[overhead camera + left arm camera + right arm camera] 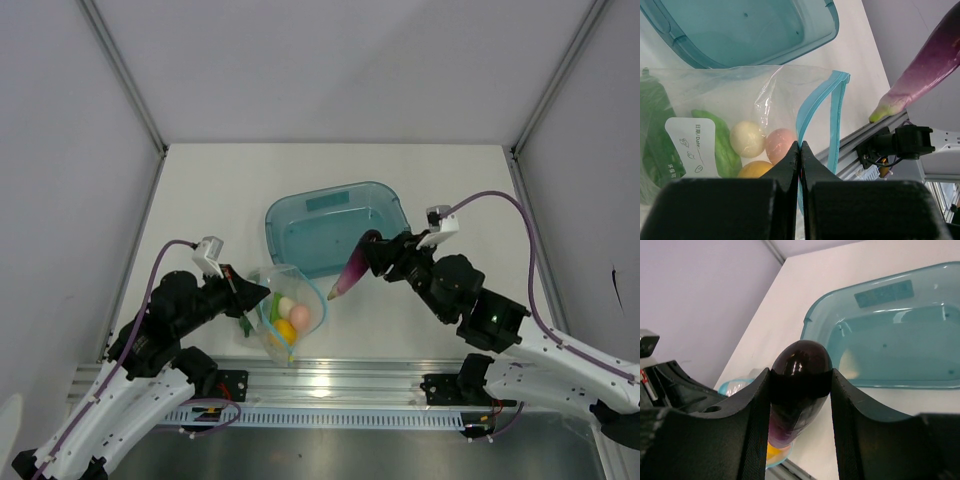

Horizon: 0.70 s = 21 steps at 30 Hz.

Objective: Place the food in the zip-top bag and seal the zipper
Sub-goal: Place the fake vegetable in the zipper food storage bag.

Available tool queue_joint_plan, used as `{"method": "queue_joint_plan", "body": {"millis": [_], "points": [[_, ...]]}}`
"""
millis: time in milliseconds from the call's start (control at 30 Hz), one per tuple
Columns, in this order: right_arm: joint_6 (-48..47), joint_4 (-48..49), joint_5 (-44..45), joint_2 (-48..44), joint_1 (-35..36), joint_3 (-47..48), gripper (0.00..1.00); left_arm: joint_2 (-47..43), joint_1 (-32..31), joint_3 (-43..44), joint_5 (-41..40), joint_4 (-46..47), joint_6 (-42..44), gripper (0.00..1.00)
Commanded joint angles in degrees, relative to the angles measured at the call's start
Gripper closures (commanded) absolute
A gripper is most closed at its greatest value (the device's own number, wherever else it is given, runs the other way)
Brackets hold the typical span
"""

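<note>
Our left gripper (pixel 800 150) is clenched on the zipper (pixel 816 107) of the zip-top bag (pixel 715 90), which sits just beside the near edge of the teal tray (pixel 740 30) and holds the cream egg (pixel 746 138), pink ball (pixel 781 145), orange-yellow ball (pixel 755 170), bright green chunk (pixel 722 145) and dark green long vegetable (pixel 655 135). Our right gripper (pixel 801 390) grasps the purple eggplant (pixel 801 357) at that same tray edge. From above we see it tilted tip-down towards the bag's mouth, and only the left wrist shows the bag's white label (pixel 690 145).

eggplant (pixel 927 65): top cut by frame | tray (pixel 740 30): cropped | bag label (pixel 690 145): print partly readable
</note>
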Motion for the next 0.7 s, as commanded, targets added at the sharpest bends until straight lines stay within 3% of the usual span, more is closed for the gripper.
{"method": "queue_joint_plan", "body": {"millis": [0, 67, 300, 667], "points": [[-1.35, 3.96, -3.31, -0.67, 1.32, -1.97, 1.00, 0.61, 0.29, 1.92, 0.93, 1.85, -0.49, 0.99], [-3.54, 9.04, -7.98, -0.06, 2.89, -3.29, 1.00, 0.79, 0.38, 2.35, 0.93, 1.85, -0.49, 0.99], [-11.37, 18.73, -12.02, 4.95, 7.73, -3.73, 1.00, 0.96, 0.29, 3.23, 2.42, 1.93, -0.84, 0.99], [-13.76, 33.40, -12.12, 18.65, 7.74, -3.38, 1.00, 0.88, 0.29, 4.20, 3.48, 1.14, -1.98, 0.99]]}}
